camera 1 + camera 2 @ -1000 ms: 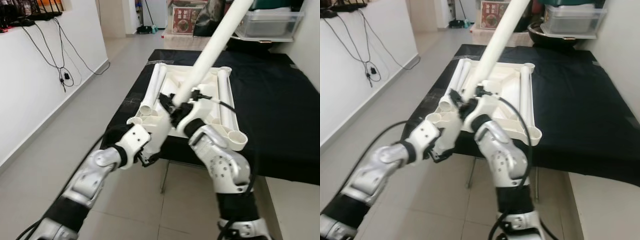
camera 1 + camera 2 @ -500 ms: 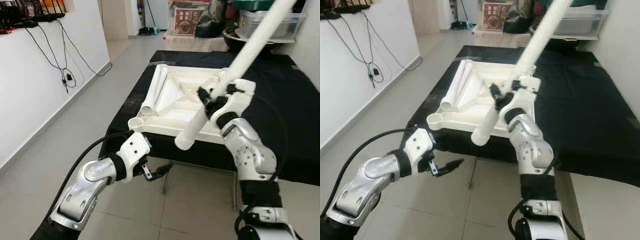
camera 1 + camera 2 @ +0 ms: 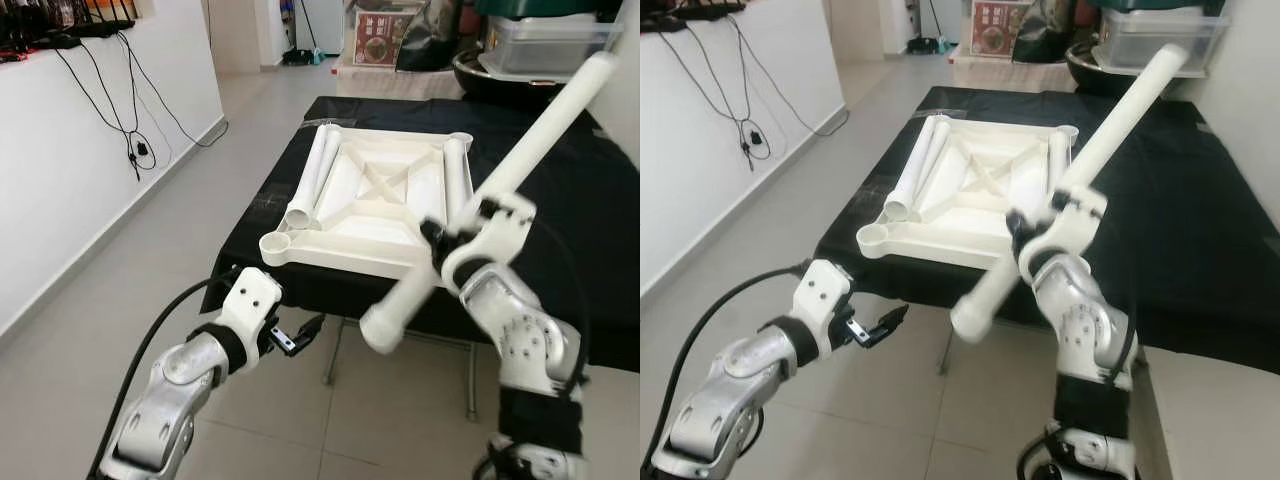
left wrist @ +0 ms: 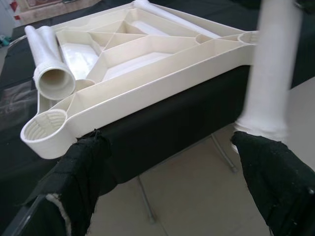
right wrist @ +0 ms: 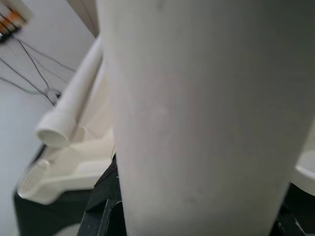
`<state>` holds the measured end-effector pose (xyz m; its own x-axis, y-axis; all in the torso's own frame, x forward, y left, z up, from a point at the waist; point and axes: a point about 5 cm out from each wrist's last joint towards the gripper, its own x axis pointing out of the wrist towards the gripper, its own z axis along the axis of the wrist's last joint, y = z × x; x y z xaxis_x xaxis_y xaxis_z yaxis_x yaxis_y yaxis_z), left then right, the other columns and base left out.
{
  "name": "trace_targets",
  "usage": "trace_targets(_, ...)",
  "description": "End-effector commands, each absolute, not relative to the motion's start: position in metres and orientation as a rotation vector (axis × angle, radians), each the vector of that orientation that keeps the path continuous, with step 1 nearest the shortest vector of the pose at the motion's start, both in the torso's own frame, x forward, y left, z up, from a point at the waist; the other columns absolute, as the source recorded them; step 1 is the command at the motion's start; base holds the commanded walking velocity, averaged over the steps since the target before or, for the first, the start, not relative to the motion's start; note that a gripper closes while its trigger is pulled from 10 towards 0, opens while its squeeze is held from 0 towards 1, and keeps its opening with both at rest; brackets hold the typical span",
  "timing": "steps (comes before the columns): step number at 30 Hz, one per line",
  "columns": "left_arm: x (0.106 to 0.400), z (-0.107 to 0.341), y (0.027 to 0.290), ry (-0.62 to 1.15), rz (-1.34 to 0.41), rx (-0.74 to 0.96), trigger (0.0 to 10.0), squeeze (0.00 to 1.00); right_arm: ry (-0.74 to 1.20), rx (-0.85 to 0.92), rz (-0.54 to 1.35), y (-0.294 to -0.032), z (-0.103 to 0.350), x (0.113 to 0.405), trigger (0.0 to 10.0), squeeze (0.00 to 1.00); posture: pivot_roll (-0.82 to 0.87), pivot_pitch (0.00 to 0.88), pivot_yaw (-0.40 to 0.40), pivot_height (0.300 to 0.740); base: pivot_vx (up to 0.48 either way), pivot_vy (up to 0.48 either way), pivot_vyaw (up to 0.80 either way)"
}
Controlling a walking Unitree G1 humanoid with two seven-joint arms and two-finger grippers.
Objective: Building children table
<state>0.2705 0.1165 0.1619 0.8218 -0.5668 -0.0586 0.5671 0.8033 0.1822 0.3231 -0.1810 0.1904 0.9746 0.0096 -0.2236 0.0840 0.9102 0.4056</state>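
Observation:
The white children's tabletop [image 3: 372, 212] lies upside down on a table covered in black cloth [image 3: 570, 215]. Two white leg tubes [image 3: 311, 177] rest along its left side and one leg tube [image 3: 457, 182] along its right. My right gripper [image 3: 458, 228] is shut on a long white leg tube [image 3: 1122, 122]. That tube slants from near the floor side at front up to the far right, and it hangs off the tabletop. My left gripper [image 3: 300, 334] hangs open and low in front of the table's near edge, below the corner socket [image 3: 275, 243], holding nothing. Its fingers [image 4: 81, 169] frame the tabletop [image 4: 147, 73].
A white wall with hanging cables [image 3: 130, 125] runs along the left. Boxes and a clear storage bin [image 3: 550, 40] stand beyond the table. The table's metal legs [image 3: 470, 375] stand on the tiled floor [image 3: 90, 330] between my arms.
The right arm has swung the leg tube down and to the right, away from the tabletop. The left gripper left the tube's lower end and stayed in front of the table edge.

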Motion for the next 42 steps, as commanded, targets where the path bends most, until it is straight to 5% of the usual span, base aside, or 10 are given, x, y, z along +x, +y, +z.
trace_targets(1, 0.269, 0.162, 0.117, 0.007, -0.597, 0.172, 10.0, 0.00, 0.204, 0.395, -0.031, -0.180, 0.198, 0.322, 10.0, 0.00, -0.04, 0.000, -0.001, 0.740, 0.000, 0.000, 0.00)
trace_targets(11, 0.262, 0.160, 0.121, -0.008, -0.536, 0.135, 10.0, 0.00, -0.087, 0.276, 0.084, -0.182, 0.217, 0.296, 10.0, 0.00, -0.05, 0.000, 0.014, 0.740, 0.000, 0.000, 0.00)
trace_targets(25, 0.259, 0.159, 0.126, -0.022, -0.406, 0.043, 10.0, 0.00, -0.129, 0.098, 0.198, -0.156, 0.195, 0.263, 10.0, 0.00, -0.05, 0.000, 0.017, 0.740, 0.000, 0.000, 0.00)
trace_targets(42, 0.269, 0.162, 0.132, -0.056, -0.328, 0.052, 10.0, 0.00, -0.216, 0.148, 0.182, -0.155, 0.212, 0.278, 10.0, 0.00, -0.04, 0.000, 0.013, 0.740, 0.000, 0.000, -0.60)
